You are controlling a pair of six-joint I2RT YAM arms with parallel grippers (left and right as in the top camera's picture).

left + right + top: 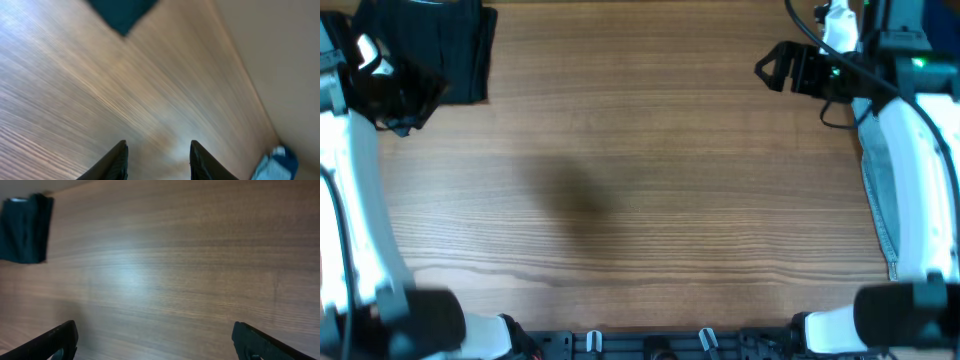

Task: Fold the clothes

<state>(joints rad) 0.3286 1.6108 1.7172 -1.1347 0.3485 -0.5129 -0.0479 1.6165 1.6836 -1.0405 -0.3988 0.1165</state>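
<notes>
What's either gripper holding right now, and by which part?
Nothing. The left gripper and right gripper are both open and empty; the folded black garment lies ungripped.

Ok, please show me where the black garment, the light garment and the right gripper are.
black garment [465,55], overhead view, middle of the folded fabric.
light garment [873,185], overhead view, on its visible edge strip.
right gripper [770,68], overhead view, between its open fingertips.

Two garments, two grippers
</notes>
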